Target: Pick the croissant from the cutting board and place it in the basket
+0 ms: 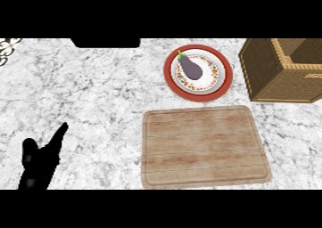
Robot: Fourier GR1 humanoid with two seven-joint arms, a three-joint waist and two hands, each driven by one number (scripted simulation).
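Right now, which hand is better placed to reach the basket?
Probably the right, though it is not in view. The basket stands at the far right; the left hand rests open at the lower left, to the left of the cutting board.

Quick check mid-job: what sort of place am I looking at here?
Most likely a kitchen counter: a marbled stone top carrying a wooden cutting board, a plate with an eggplant, and a wicker basket.

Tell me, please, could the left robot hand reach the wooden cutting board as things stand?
Probably yes: the left robot hand rests open at the lower left, and only bare marble counter lies between it and the wooden cutting board.
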